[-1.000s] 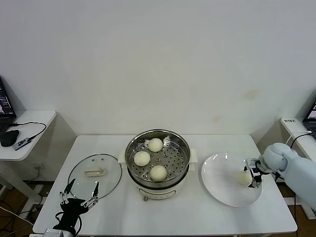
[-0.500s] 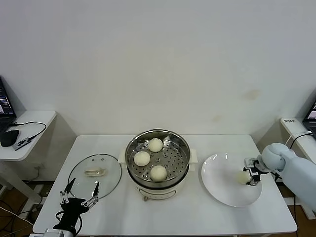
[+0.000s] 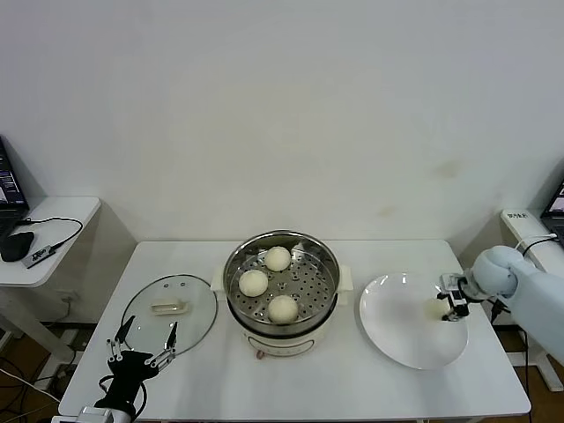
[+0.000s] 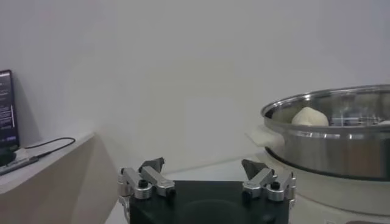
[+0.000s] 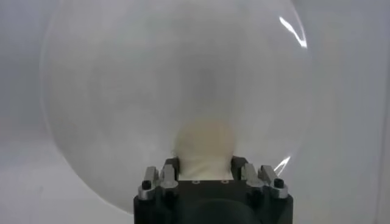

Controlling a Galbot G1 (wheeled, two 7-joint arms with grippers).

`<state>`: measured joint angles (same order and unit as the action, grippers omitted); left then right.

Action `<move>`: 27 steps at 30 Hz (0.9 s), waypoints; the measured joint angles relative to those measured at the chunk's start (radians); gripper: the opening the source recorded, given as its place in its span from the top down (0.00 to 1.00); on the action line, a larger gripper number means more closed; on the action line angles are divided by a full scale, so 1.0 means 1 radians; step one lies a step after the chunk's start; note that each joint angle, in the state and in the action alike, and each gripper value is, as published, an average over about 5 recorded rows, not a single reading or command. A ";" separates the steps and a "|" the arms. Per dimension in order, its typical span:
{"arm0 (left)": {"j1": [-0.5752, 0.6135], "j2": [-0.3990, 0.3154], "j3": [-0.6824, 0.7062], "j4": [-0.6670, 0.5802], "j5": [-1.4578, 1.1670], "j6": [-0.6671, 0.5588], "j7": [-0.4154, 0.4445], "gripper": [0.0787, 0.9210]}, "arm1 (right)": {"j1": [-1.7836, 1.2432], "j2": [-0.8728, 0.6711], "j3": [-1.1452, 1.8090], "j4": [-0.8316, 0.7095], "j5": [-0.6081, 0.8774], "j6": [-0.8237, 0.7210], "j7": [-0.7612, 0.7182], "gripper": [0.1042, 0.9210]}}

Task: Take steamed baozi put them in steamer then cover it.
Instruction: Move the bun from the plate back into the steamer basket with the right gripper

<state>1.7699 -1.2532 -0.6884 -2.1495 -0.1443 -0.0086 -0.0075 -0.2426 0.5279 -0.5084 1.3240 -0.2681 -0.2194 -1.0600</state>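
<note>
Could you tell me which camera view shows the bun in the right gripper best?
The right wrist view: the bun sits large between the right gripper jaws. The head view shows it small above the plate; the left wrist view misses it.

Lab or office, bare white wall, side desk [image 3: 48, 231] with laptop [image 3: 9, 187]

Shiny steel steamer [image 3: 280, 284] — smooth matt baozi [image 3: 282, 307].

No text, label, brand, number or sign can be read in any view. A small label on the side table [image 3: 518, 216] at the right edge of the head view carries dark marks too small to read.
</note>
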 measured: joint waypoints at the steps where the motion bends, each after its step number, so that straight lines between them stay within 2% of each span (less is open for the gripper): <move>1: 0.000 0.001 0.001 0.000 0.000 0.000 0.000 0.12 | 0.012 -0.007 -0.007 0.010 0.010 -0.004 0.000 0.49; 14: -0.012 0.016 0.013 -0.009 0.000 0.000 0.000 0.12 | 0.383 -0.037 -0.271 0.177 0.242 -0.096 0.027 0.46; 27: -0.020 0.015 0.008 0.000 -0.001 0.000 0.000 0.12 | 0.763 0.146 -0.580 0.287 0.552 -0.263 0.130 0.46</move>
<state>1.7501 -1.2382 -0.6801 -2.1496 -0.1453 -0.0090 -0.0077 0.5201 0.6741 -1.0886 1.6108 0.2835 -0.4822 -0.9304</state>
